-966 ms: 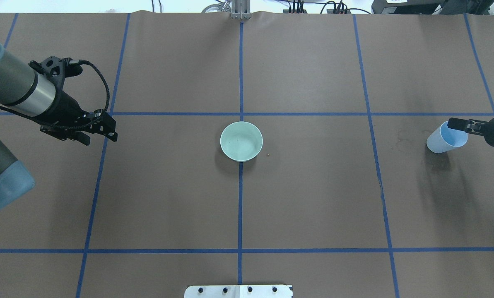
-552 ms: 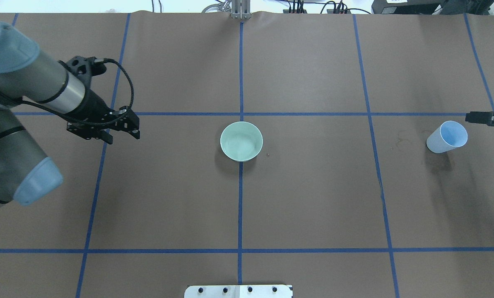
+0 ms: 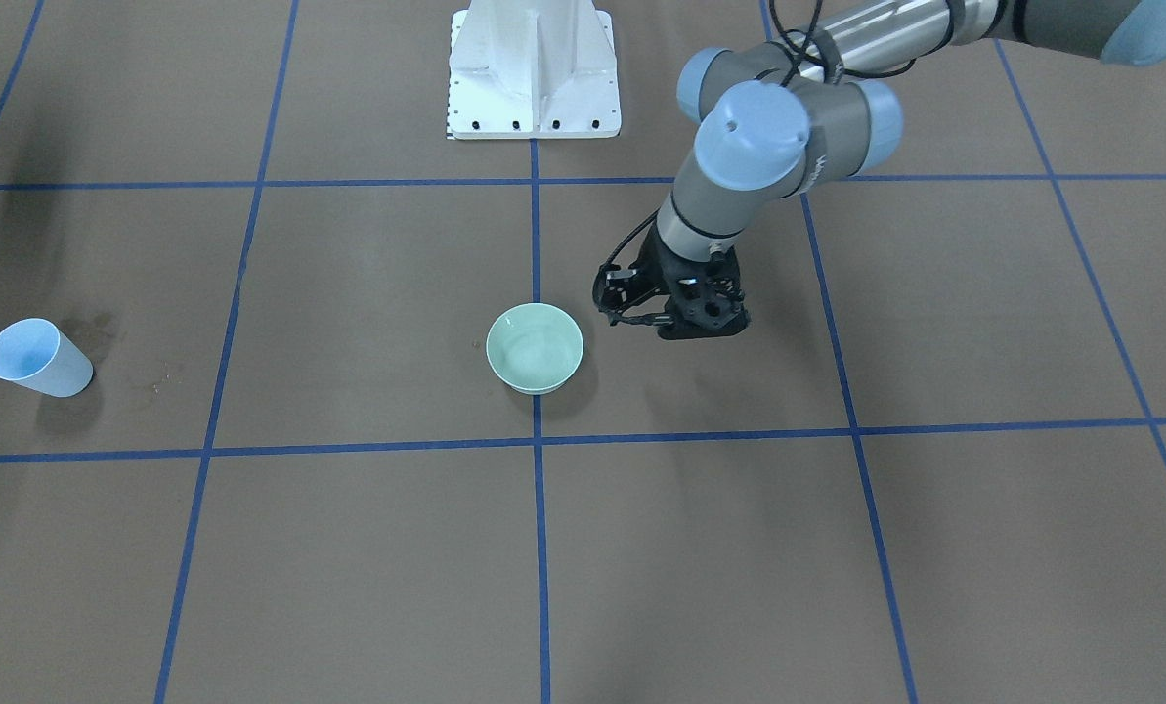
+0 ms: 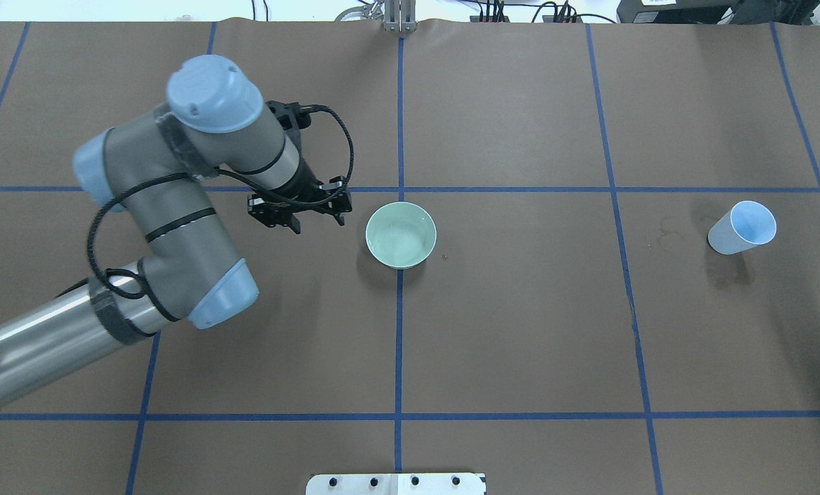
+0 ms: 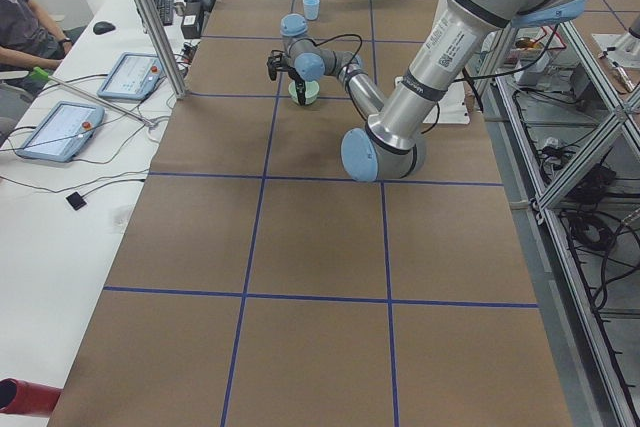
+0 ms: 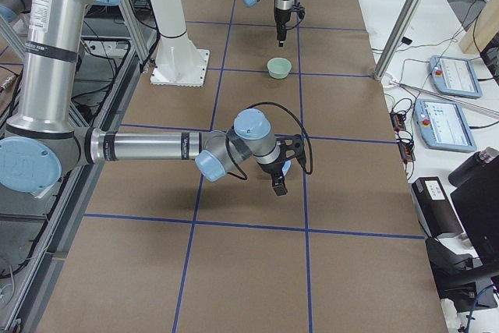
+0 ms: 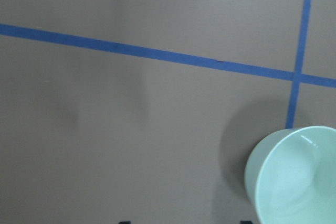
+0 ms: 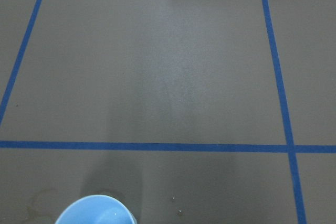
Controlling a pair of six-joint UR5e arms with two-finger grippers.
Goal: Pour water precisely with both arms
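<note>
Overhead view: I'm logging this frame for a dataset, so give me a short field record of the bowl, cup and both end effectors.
bowl: mint green, upright, on the centre tape line
cup: light blue, upright, far right, nothing gripping it
left end effector: open, empty, beside bowl, not touching
right end effector: near cup, state unclear

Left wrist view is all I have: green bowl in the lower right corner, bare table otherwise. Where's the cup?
Observer: The blue cup stands upright far out on the robot's right, nothing gripping it.
Operator: Left hand clear of the bowl?
Observer: Yes. The left hand is open, beside the bowl with a gap between them.
Operator: Right arm?
Observer: The right hand shows in the right side view, near the cup; open or shut, can't tell.
</note>
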